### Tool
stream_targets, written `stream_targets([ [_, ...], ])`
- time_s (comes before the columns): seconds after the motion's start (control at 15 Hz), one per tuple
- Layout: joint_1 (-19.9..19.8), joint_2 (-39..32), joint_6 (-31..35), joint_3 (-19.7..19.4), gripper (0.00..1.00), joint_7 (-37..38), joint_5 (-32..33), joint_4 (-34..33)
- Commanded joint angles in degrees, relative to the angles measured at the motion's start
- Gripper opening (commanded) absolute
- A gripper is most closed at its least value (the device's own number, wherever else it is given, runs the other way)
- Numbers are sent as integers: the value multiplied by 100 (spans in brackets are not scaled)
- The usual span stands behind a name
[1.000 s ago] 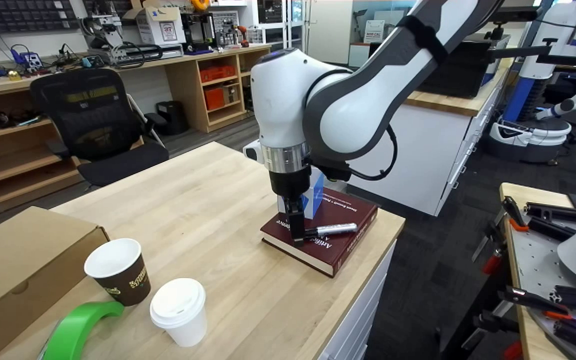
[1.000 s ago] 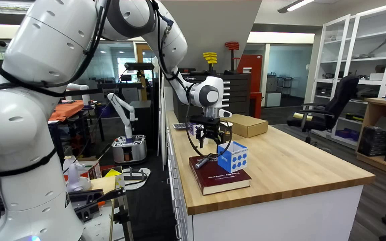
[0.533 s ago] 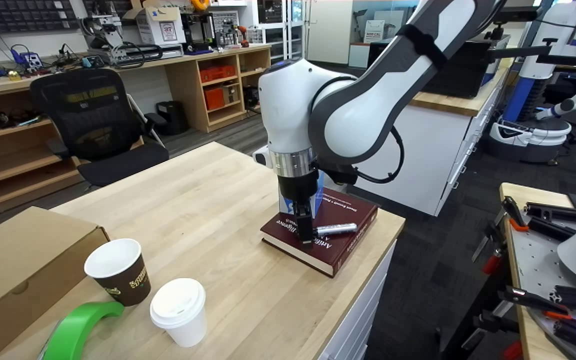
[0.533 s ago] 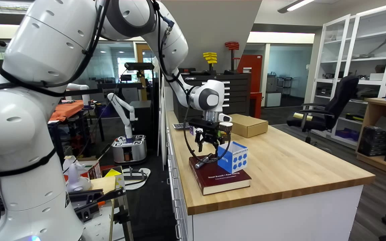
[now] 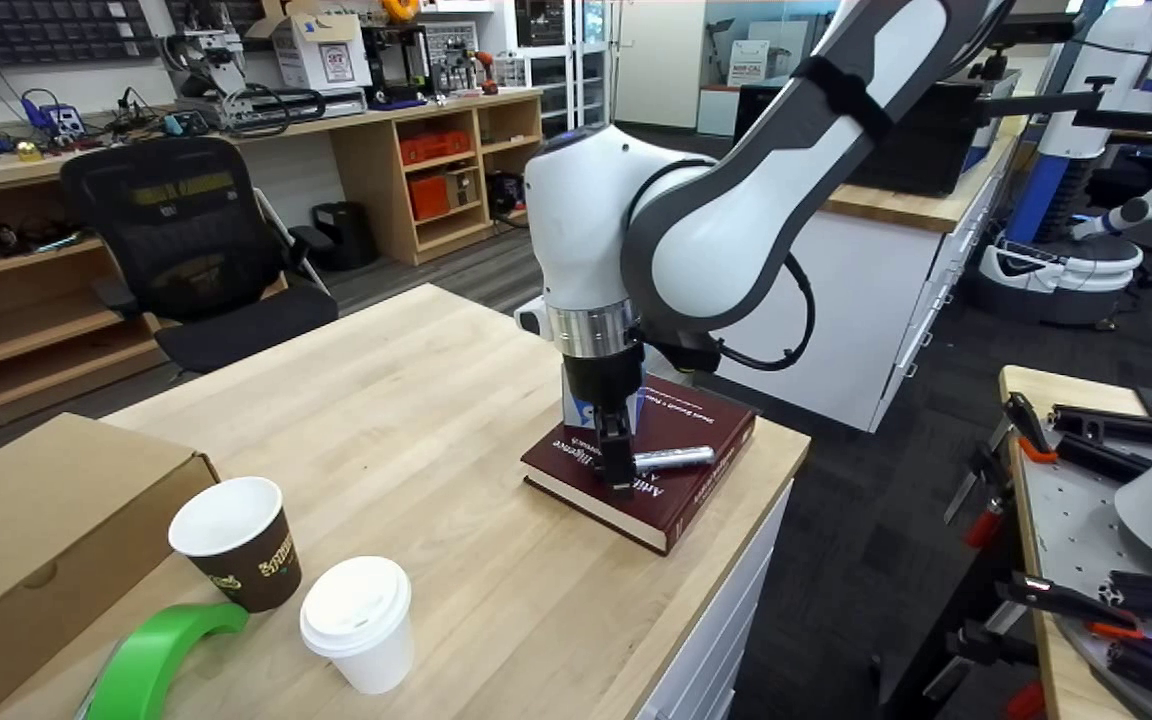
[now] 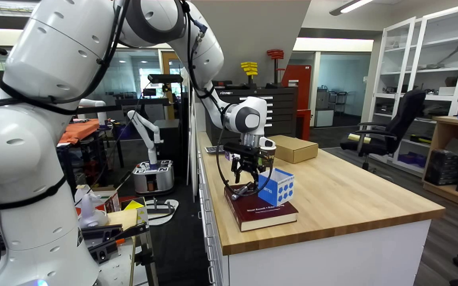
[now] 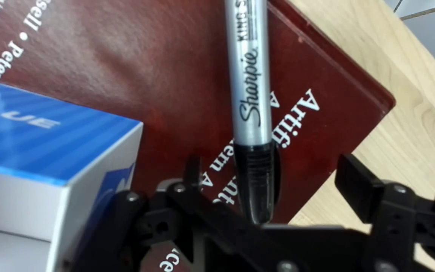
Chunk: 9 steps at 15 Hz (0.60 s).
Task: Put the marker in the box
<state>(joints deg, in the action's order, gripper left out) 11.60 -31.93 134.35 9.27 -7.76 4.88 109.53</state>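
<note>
Pincer [image 7: 271, 179] is spread; in wrist view, fingers [image 7: 357, 189] flank the marker [image 7: 251, 83] at its cap [image 7: 255, 177], long axis square-ish to the squeeze. Lower then grab, imo.

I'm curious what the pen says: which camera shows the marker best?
The wrist view: the marker appears large, "Sharpie" legible, though one end runs off the top. Both exterior views show it small, partly hidden, lettering unreadable.
</note>
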Motion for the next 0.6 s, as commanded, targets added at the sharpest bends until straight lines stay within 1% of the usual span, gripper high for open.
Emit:
stream_targets([
  [0.0, -46, 153, 107, 41, 60, 4, -45, 160],
  [0.2, -39, 175, 124, 45, 39, -7, -27, 193],
  [0.33, -15, 209, 118, 30, 27, 26, 6, 210],
  [0.53, 0, 301, 124, 39, 7, 24, 25, 252],
])
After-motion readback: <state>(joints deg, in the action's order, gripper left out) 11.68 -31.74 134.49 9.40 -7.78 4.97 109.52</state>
